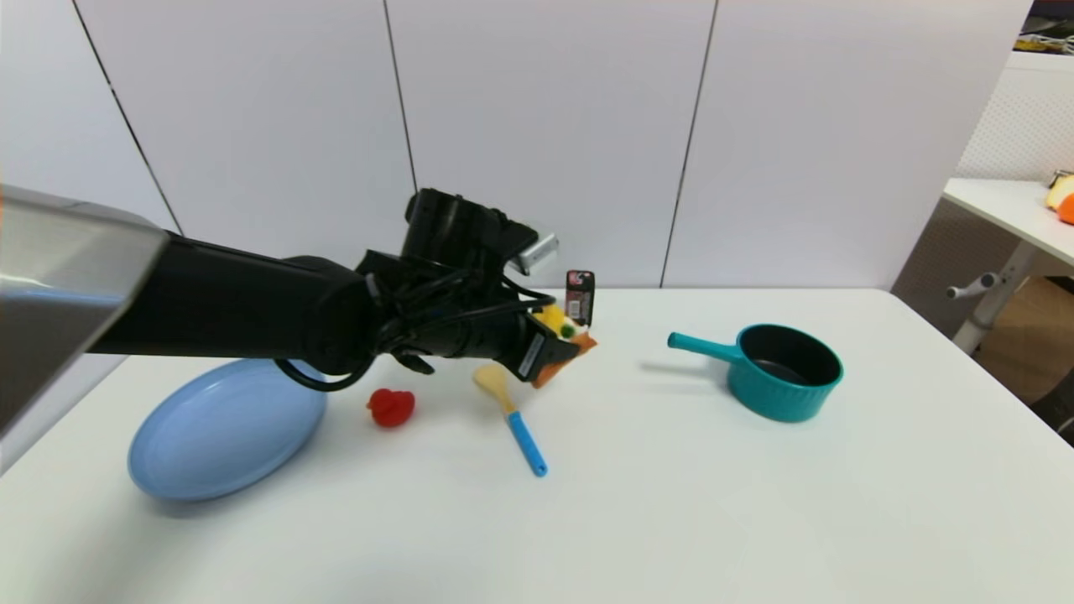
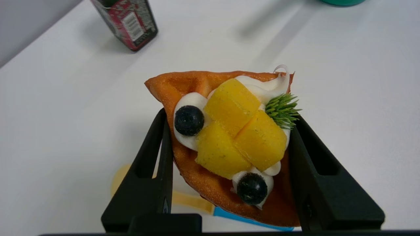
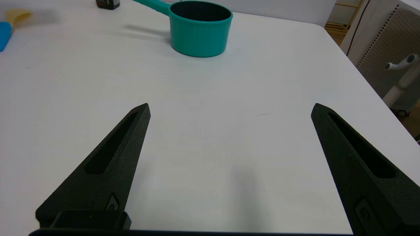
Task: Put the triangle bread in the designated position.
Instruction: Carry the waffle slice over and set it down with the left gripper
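The triangle bread point(image 2: 229, 137) is an orange-brown wedge topped with yellow fruit, white cream, dark berries and a green sprig. My left gripper point(image 2: 228, 118) is shut on it, one black finger on each side, and holds it above the table. In the head view the bread point(image 1: 564, 346) hangs at the tip of the left gripper point(image 1: 558, 348), over the table's middle, just beyond the spatula's pale head. The right gripper point(image 3: 229, 108) stands open over bare table at the right, with nothing between its fingers.
A light blue plate point(image 1: 222, 428) lies at the left. A red toy point(image 1: 391, 407) and a blue-handled spatula point(image 1: 512, 415) sit near the middle. A small dark bottle point(image 1: 580, 296) stands behind the bread. A teal pot point(image 1: 784, 372) with a handle sits at the right.
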Available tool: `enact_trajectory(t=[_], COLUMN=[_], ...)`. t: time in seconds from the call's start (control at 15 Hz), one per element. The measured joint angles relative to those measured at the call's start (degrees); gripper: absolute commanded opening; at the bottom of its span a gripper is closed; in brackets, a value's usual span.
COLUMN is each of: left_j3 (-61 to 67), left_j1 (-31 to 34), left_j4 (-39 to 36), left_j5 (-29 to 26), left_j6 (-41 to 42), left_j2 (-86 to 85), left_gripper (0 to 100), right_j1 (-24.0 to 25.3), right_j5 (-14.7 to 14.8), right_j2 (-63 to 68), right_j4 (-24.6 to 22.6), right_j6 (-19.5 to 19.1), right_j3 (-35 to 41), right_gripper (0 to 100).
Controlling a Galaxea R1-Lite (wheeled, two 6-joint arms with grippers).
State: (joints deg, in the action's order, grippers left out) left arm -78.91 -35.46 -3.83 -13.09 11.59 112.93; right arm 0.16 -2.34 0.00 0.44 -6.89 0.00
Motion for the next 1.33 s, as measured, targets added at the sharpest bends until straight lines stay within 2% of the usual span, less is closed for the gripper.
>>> enact_trajectory(t=[0.53, 0.73, 1.33], left_j3=[5.51, 13.45, 33.4], left_j1=[16.23, 22.43, 31.88], left_j4=[16.7, 17.65, 17.65], left_j5=[-0.1, -0.24, -0.07], left_j6=[10.15, 14.4, 14.97], left_j2=[-17.54, -23.66, -39.58], left_gripper=[0, 0, 0], right_j1=[0.0, -0.02, 0.0], right_j5=[0.0, 0.02, 0.02], right_j2=[0.0, 0.0, 0.0], right_j4=[0.0, -0.02, -0.02], right_j6=[0.02, 0.02, 0.02], right_j3=[0.0, 0.0, 0.0], right_gripper=[100, 100, 100])
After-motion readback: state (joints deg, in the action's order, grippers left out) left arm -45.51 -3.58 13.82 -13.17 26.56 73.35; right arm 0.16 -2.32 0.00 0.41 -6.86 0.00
